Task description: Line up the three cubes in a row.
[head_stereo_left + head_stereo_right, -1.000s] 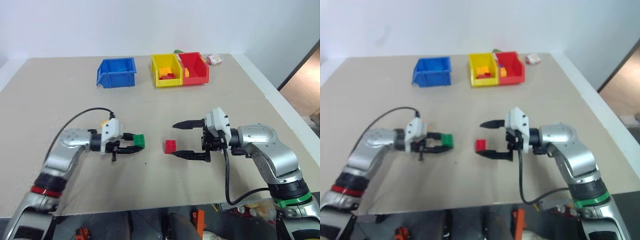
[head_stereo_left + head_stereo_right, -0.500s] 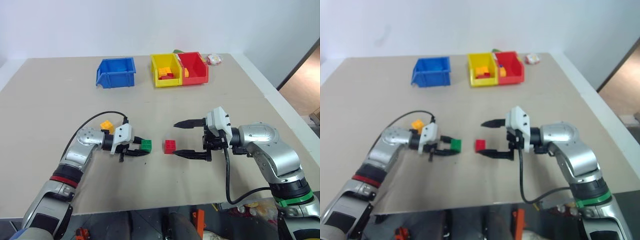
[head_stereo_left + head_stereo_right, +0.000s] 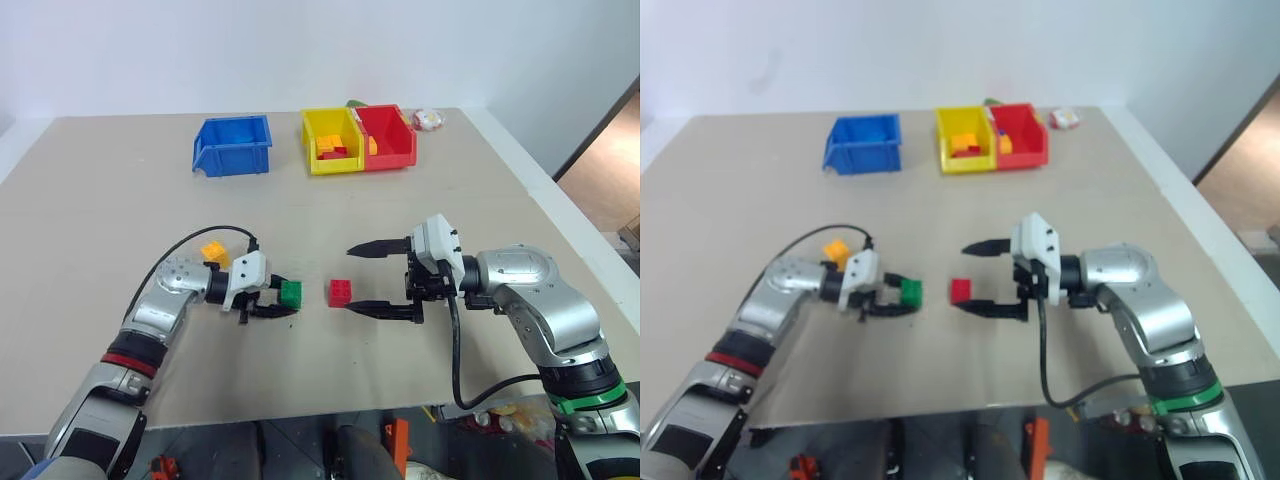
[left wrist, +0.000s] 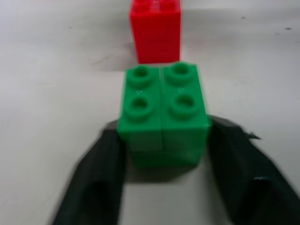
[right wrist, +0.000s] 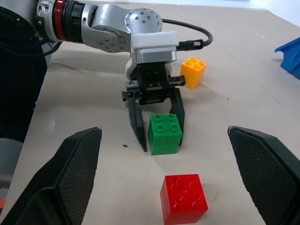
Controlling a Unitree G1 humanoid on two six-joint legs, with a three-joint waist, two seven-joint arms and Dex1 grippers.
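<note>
The green cube (image 3: 291,293) rests on the table between the fingers of my left gripper (image 3: 285,298). In the right wrist view a thin gap shows between one left finger (image 5: 138,126) and the green cube (image 5: 164,133), so that gripper is open. The red cube (image 3: 340,292) sits just right of the green one, with a small gap between them. The orange-yellow cube (image 3: 214,251) lies behind my left wrist, further left. My right gripper (image 3: 350,279) hangs wide open just right of the red cube, holding nothing.
A blue bin (image 3: 233,145) stands at the back of the table, with a yellow bin (image 3: 330,140) and a red bin (image 3: 390,135) side by side to its right, holding loose bricks. A small white and red object (image 3: 432,119) lies near the far right corner.
My left gripper carried the green cube right and down onto the table beside the red cube, then its jaws parted. The orange-yellow cube came into sight behind the wrist. The right arm stayed still.
</note>
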